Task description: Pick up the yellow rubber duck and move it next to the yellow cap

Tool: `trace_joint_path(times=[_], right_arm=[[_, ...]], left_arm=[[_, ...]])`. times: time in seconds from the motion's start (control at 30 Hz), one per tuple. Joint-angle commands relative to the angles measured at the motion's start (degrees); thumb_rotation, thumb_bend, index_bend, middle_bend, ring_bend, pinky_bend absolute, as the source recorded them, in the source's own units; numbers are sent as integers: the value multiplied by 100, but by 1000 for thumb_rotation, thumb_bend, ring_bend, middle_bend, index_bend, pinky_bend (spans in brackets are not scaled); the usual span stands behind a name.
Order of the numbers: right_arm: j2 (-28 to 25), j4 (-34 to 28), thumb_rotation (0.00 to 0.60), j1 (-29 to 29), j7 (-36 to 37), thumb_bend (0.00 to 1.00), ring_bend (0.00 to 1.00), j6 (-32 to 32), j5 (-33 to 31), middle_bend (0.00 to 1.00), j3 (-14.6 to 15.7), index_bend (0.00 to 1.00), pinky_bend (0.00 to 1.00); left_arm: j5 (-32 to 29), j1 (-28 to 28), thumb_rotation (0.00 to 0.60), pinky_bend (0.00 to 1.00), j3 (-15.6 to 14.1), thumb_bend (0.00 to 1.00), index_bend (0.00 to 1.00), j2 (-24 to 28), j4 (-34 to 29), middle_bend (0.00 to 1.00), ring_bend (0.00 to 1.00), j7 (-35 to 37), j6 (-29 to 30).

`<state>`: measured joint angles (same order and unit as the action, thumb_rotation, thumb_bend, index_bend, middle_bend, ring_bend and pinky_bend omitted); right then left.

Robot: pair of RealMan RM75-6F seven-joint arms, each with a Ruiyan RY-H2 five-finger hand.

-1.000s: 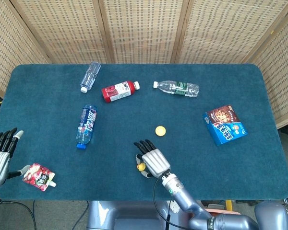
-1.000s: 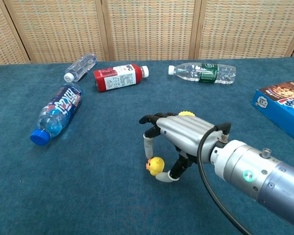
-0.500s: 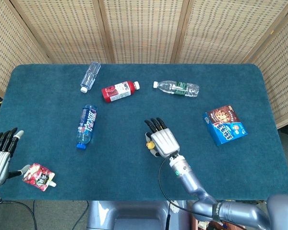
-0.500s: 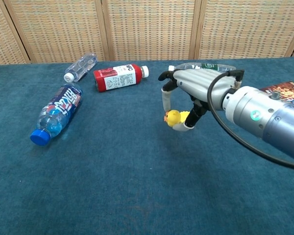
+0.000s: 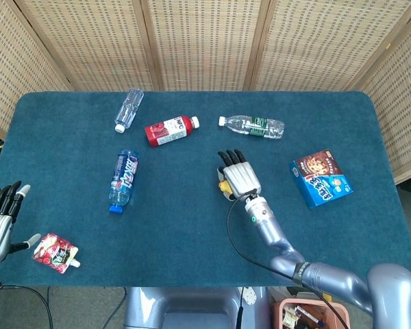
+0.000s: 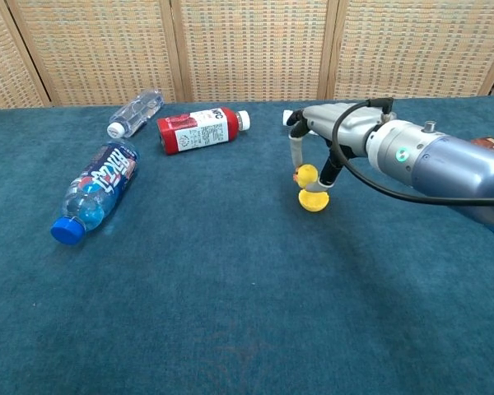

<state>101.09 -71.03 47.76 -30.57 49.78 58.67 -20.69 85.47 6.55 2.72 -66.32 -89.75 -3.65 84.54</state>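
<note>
The small yellow rubber duck (image 6: pixel 306 174) hangs pinched in the fingertips of my right hand (image 6: pixel 339 130), just above the table. Directly under and touching or nearly touching it lies the flat yellow cap (image 6: pixel 314 201) on the blue cloth. From the head view my right hand (image 5: pixel 240 175) covers most of both; only a bit of yellow (image 5: pixel 223 186) shows at its left edge. My left hand (image 5: pixel 0 218) rests far off at the table's left front edge, fingers apart and holding nothing.
A red pouch (image 5: pixel 55 252) lies by my left hand. A blue-labelled bottle (image 5: pixel 124 180), a clear bottle (image 5: pixel 129 108), a red bottle (image 5: pixel 170 130) and a green-labelled bottle (image 5: pixel 252 127) lie further back. A blue snack box (image 5: pixel 320 178) sits to the right.
My right hand has carried the duck away from the front edge toward the table's middle, and now holds it right over the yellow cap. The left hand has barely moved.
</note>
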Motion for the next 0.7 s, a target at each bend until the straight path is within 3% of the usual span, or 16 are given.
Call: trace_joint_path(times=[0.03,0.3,0.7], right_arm=[[104,287,600,104,200,216,0,-142,-58,71,27,517,0],[271,753,600,125,666,216,0,-207,30,71,231,518,0],[433,1061,600,212,780,215,0,-123,101,75,369,517,0]], left_arm=[[2,0,600,0,1,46,0,-8,-4,0,0,-20,1],[-4,16,600,0,-4,46,0,-56,27,0,0,-84,-27],[-3,19,600,0,-10,46,0,-56,33,0,0,-67,-39]])
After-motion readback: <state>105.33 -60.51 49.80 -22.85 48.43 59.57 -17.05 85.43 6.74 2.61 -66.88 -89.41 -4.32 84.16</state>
